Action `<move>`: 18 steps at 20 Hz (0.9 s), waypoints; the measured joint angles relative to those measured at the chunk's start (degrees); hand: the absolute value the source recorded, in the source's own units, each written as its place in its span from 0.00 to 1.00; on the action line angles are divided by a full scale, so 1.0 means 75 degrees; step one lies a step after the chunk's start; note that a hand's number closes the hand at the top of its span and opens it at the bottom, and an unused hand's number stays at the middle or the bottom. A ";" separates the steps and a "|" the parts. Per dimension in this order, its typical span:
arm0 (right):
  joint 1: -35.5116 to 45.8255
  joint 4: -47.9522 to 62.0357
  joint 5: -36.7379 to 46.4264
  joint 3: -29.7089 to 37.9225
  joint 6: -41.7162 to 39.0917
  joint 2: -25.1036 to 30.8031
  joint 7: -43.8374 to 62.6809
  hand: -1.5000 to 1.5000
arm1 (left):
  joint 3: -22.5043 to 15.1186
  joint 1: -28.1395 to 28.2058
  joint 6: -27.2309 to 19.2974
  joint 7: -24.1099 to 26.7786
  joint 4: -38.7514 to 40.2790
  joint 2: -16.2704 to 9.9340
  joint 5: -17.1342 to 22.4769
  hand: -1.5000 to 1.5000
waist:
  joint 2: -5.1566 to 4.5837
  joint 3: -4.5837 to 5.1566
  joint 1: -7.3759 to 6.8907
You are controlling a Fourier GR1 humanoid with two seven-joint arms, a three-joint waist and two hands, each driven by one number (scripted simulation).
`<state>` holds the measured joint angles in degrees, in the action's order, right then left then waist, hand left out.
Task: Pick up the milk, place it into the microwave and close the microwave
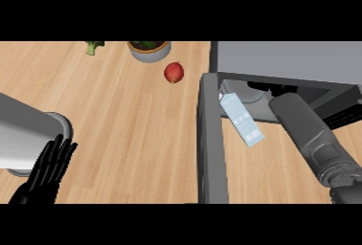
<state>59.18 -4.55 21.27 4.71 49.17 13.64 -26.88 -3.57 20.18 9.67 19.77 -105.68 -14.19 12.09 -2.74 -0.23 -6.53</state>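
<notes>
Milk (242, 119) comes last in a sweep from the bench's (134, 124) left edge, where the left hand (48, 170) rests open with straight fingers pointing up, near the front corner. Along the far edge sit a broccoli (93, 46), a grey pot (149, 50) and, just in front of it, a red fruit (174, 72). Right of these the microwave (283, 60) stands with its door (210, 143) swung open towards the front edge; the carton lies tilted at the opening, between door and right forearm (311, 139), whose hand is hidden inside, so its grip cannot be told.
</notes>
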 measured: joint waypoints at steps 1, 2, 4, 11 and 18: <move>0.0008 0.0027 0.0020 -0.0015 -0.0074 0.0004 -0.0022 0.00 | -0.0030 -0.0003 -0.0008 -0.0004 -0.0004 0.0007 -0.0043 0.00 | -0.0003 -0.0002 -0.0005; 0.0060 0.0047 0.0042 -0.0035 -0.0192 0.0006 -0.0031 0.00 | -0.0010 -0.0021 -0.0008 0.0025 0.0033 0.0010 -0.0049 0.00 | -0.0007 -0.0002 -0.0015; 0.0044 0.0046 0.0032 -0.0024 -0.0450 0.0020 -0.0146 0.00 | 0.0003 -0.0040 0.0025 0.0062 0.0088 -0.0003 -0.0059 0.00 | -0.0006 -0.0003 -0.0005; -0.0068 -0.0199 -0.0334 0.0329 -0.1364 -0.0160 -0.0782 0.00 | -0.0151 -0.0137 0.0082 0.0128 0.0155 0.0126 -0.0087 0.00 | 0.0012 -0.0011 0.0061; -0.0460 -0.0411 -0.0875 0.0872 -0.1928 -0.0399 -0.1608 0.00 | -0.0264 -0.0152 0.0163 0.0203 0.0169 0.0194 -0.0134 0.00 | 0.0064 -0.0007 0.0186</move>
<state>55.74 -7.63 14.71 11.25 34.71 10.65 -38.94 -5.55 19.05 10.89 21.30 -104.41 -12.73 11.09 -2.25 -0.29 -5.13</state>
